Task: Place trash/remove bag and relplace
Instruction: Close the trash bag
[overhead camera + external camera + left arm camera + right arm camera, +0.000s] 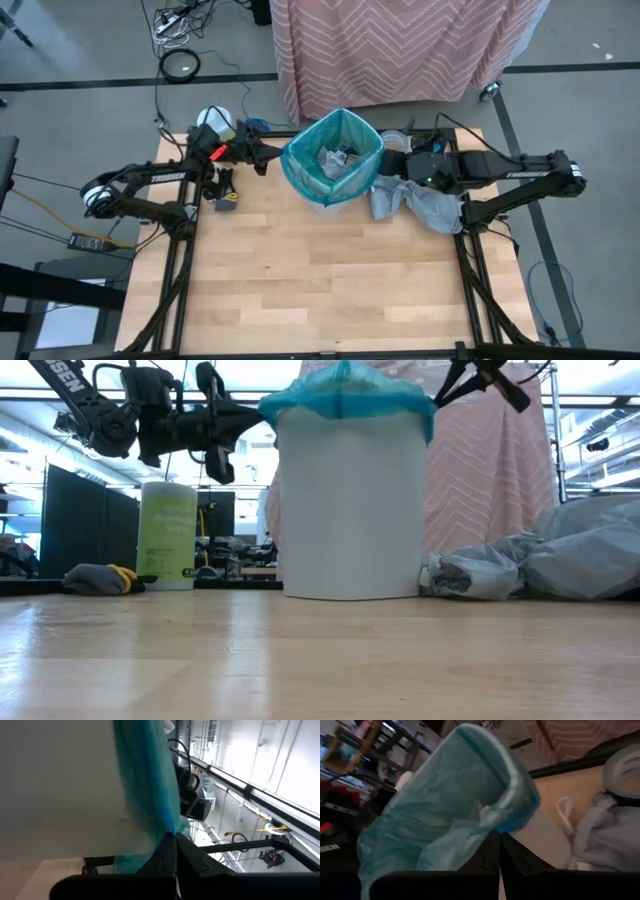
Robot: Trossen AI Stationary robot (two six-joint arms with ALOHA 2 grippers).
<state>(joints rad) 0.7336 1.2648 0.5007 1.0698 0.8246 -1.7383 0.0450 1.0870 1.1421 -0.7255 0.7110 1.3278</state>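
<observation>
High view: teal bag (300, 160) lining white bin (350, 510), trash (335, 160) inside. Left gripper (268, 155) and right gripper (385, 160) both pinching its rim. Probably thin, soft, slippery; best gripped at the folded rim.

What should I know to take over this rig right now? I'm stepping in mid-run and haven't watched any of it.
Left gripper: fingers shut on the teal bin liner at the rim on its side of the white bin.
Right gripper: fingers shut on the liner's opposite rim.
Trash: pieces lie inside the lined bin.
Pale grey plastic bag: crumpled on the table beside the bin, under the right arm.
Done: trash is in; both rims pinched.
Left: lift the liner out, set it aside, fit a replacement.
</observation>
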